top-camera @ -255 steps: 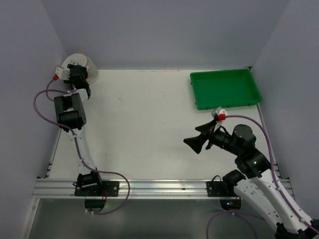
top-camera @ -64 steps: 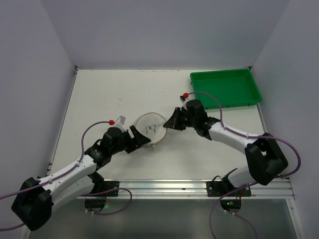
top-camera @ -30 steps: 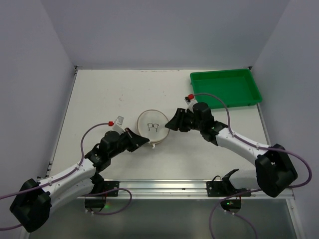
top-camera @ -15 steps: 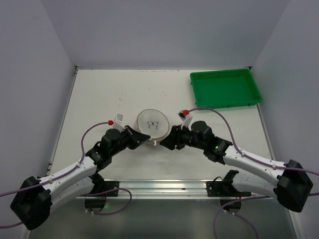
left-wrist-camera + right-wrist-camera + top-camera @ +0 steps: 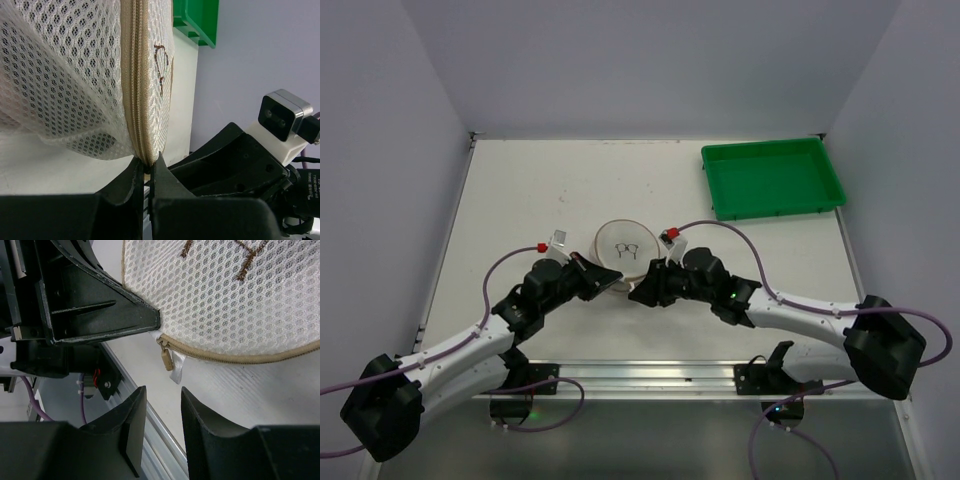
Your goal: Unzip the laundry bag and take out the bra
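Cream-white mesh forms the laundry bag (image 5: 616,240), which lies near the middle of the table (image 5: 520,200) with its flat round face up and the small dark bra pictogram (image 5: 627,251) showing. The left gripper (image 5: 146,164) meets the bag's near edge, its jaws pressed together on the fabric right at the tan zip seam. The right gripper (image 5: 163,390) sits just beside it, jaws spread with a clear gap and holding nothing. The tan zip pull (image 5: 165,358) hangs just beyond its fingertips, not touching them, next to a small white tag (image 5: 176,371). The stretch of zip in view is closed. The green tray (image 5: 772,178) sits well apart at the far right corner.
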Controlling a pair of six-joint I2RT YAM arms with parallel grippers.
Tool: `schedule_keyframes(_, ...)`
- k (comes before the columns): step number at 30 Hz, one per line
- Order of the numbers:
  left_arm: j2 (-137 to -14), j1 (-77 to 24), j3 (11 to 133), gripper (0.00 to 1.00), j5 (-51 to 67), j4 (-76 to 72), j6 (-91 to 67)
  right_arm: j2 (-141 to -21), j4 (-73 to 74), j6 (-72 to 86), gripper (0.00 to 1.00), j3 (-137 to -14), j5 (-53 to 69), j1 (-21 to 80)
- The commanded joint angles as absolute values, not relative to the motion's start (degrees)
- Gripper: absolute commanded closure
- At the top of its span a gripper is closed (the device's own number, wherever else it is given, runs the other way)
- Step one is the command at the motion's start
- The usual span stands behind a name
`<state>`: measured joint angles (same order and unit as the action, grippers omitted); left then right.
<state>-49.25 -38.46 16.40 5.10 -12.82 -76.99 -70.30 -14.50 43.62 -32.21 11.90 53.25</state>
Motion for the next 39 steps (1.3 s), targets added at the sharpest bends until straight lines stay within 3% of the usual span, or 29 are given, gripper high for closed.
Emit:
schedule_keyframes(1,-48.9,-38.9,17.1,1.0,4.3,-15.8,-78.0,-72.0,-18.9,44.2,0.64,-35.3,12.6,53.5)
schedule_keyframes(12,-48.7,-39.0,16.3,1.0,4.1,-16.0,-77.6,-73.9,-16.0,43.6,0.64,-38.1,11.3,53.5)
schedule_keyframes(24,-48.4,-39.0,16.4,1.0,3.4,-15.2,-77.1,-67.1,-11.0,44.6,0.58,-37.9,8.3,53.5)
schedule_keyframes(39,-47.6,-39.0,15.9,1.0,4.1,-15.2,-77.4,-76.8,-18.9,46.1,0.6,-38.3,12.0,53.5)
